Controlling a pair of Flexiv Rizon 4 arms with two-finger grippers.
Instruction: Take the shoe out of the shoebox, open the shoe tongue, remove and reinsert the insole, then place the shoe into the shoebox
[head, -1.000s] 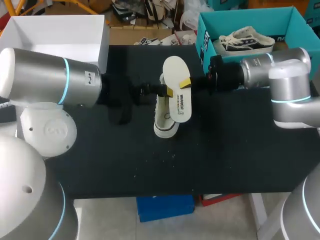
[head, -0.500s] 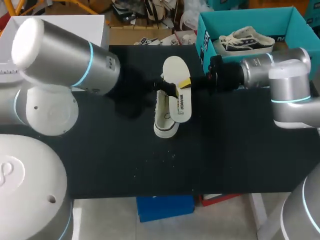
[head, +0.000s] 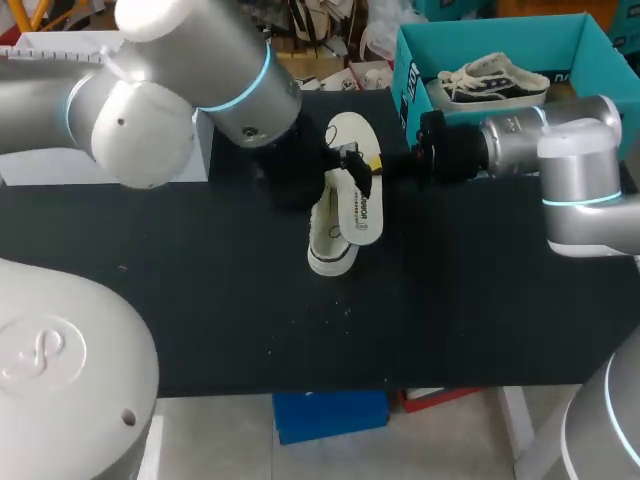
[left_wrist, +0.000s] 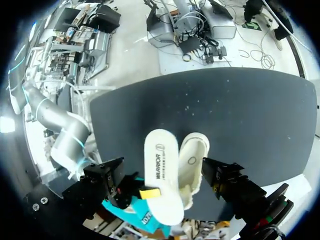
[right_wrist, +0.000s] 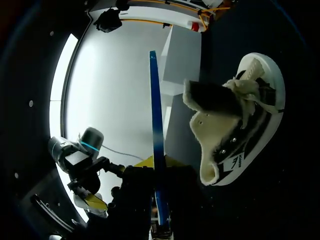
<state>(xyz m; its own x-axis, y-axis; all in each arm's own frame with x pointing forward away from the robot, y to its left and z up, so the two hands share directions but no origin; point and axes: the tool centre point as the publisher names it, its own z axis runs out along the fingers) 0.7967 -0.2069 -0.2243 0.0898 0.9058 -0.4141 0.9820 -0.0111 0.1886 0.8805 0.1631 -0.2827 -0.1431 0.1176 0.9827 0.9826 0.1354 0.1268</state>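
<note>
The white insole (head: 356, 185) hangs tilted above the cream low-top shoe (head: 330, 245), which lies on the black table (head: 200, 300). My right gripper (head: 373, 163) is shut on the insole's edge near the middle. In the right wrist view the insole (right_wrist: 155, 130) shows edge-on as a thin blue strip rising from the right gripper (right_wrist: 158, 167), with the shoe (right_wrist: 240, 125) beside it. My left gripper (head: 350, 168) is open, right at the insole. In the left wrist view its dark fingers (left_wrist: 107, 180) stand wide on either side of the insole (left_wrist: 162, 170) and shoe (left_wrist: 192, 165).
The teal shoebox (head: 410, 80) stands at the table's back right with a second shoe (head: 495, 80) inside. A white box (head: 40, 50) sits at the back left, mostly behind my left arm.
My left arm has swung up and to the right, bringing its open gripper closer to the insole. The right arm, insole and shoe have stayed put.
</note>
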